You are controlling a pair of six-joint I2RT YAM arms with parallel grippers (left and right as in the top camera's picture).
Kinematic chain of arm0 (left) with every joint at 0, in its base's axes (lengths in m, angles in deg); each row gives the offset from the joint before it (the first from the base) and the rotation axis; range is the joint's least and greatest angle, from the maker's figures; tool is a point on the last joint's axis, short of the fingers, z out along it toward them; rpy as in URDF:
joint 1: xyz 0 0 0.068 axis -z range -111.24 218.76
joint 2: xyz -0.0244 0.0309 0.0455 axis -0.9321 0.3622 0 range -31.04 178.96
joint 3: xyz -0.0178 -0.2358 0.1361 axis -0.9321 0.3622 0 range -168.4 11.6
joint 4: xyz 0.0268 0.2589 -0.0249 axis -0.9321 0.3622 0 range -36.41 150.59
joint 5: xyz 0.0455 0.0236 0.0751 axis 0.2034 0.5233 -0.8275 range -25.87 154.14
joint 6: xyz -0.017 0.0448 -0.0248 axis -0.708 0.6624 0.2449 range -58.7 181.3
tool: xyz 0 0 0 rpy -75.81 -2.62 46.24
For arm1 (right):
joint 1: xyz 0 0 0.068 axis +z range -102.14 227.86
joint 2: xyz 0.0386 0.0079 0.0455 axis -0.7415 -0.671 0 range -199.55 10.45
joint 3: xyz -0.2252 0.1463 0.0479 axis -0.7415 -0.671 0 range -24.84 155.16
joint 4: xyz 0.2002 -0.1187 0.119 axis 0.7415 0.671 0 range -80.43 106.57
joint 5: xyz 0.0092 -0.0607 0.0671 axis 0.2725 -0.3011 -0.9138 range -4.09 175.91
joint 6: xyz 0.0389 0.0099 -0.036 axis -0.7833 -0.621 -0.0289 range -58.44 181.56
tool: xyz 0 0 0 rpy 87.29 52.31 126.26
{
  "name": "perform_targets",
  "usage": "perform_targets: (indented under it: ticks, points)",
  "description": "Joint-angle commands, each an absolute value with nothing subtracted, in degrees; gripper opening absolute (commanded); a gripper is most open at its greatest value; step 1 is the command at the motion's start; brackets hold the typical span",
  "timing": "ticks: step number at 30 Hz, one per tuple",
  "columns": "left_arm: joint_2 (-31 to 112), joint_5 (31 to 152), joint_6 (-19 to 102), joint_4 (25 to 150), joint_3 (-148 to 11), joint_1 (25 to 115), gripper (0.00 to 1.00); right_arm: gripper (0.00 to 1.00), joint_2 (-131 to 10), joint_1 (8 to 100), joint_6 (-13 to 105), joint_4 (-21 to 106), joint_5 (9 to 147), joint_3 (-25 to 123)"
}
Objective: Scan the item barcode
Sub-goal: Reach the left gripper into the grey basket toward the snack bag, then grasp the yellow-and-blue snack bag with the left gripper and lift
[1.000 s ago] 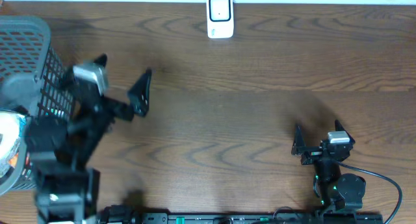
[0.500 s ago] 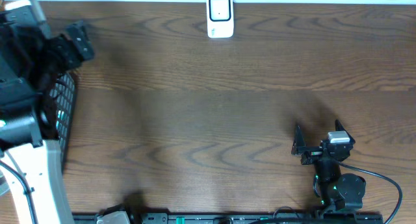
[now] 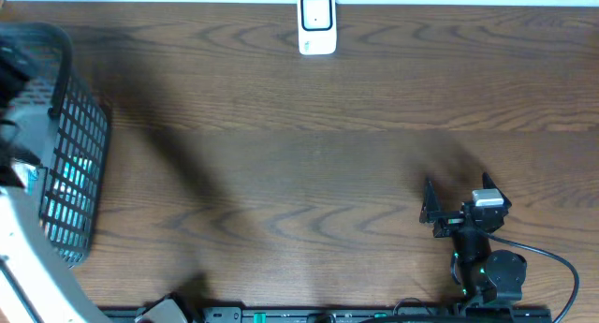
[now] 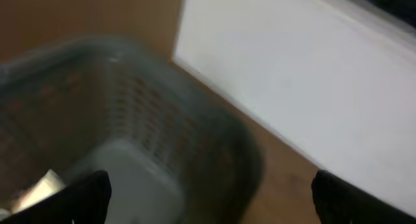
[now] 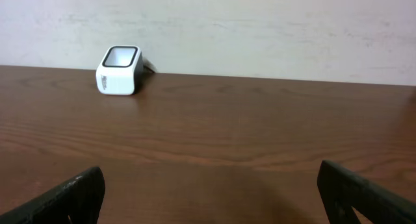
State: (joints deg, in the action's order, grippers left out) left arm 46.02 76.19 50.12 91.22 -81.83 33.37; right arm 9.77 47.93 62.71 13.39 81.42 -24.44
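Dark wood-grain worktop (image 3: 309, 173), pale wall (image 5: 260, 23) along its far edge.

- Scanner (image 3: 317, 23): white, upright, at the far edge near the middle, against the wall; stands alone.
- Basket (image 3: 80, 140): dark mesh, at the worktop's left end.
- Item (image 4: 40, 187): pale, blurred, low inside the basket; no barcode can be made out.
- Left hand (image 4: 214, 201): above the basket, fingers wide apart, nothing between them.
- Right hand (image 3: 457, 199): near the front right of the worktop, facing the scanner, well apart from it; fingers spread wide, holding nothing.
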Motion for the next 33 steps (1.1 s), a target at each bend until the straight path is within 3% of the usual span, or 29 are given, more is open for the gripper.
perform_targets:
  ticks: [1,4,8,11,20,33]
  points:
    - [53.9,75.3,48.8,95.5,-89.2,30.1,0.98,0.99,10.0,48.3,63.5,13.6,81.1,-24.5]
    - [59.0,70.7,48.7,95.9,-89.1,29.7,0.98,0.99,10.0,48.3,63.5,13.6,81.1,-24.5]
    - [66.8,49.9,48.7,103.3,-88.9,29.7,0.98,0.99,10.0,48.3,63.5,13.6,81.1,-24.5]
    - [70.4,44.0,48.4,104.8,-87.4,29.5,0.98,0.99,10.0,48.3,63.5,13.6,81.1,-24.5]
    - [77.6,37.6,37.8,103.7,-82.0,29.4,0.98,0.99,10.0,48.3,63.5,13.6,81.1,-24.5]
    - [89.8,37.9,37.1,92.9,-81.9,29.1,0.98,0.99,10.0,48.3,63.5,13.6,81.1,-24.5]
